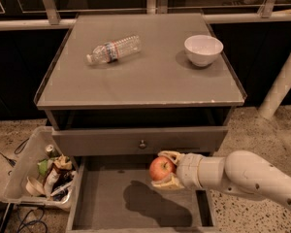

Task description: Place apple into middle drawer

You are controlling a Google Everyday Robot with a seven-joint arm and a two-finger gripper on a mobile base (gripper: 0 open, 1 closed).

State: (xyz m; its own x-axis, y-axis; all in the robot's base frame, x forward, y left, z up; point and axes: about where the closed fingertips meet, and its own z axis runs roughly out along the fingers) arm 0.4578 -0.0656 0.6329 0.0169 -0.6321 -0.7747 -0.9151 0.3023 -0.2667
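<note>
My cream two-finger gripper (161, 170), low and right of centre, is clamped on the round red-orange apple (161, 167) above the wide grey middle drawer tray's (102, 195) bare floor. On the grey tabletop (150, 79) higher up are a clear plastic bottle (113, 49) and a white bowl (203, 49).

One bottle (114, 49) and one bowl (203, 49) are sitting atop the cabinet (155, 84); one gripper (163, 170) is clasping one apple (161, 167) above the cabinet's middle drawer (104, 195); one bin (23, 165) is standing beside the cabinet.
</note>
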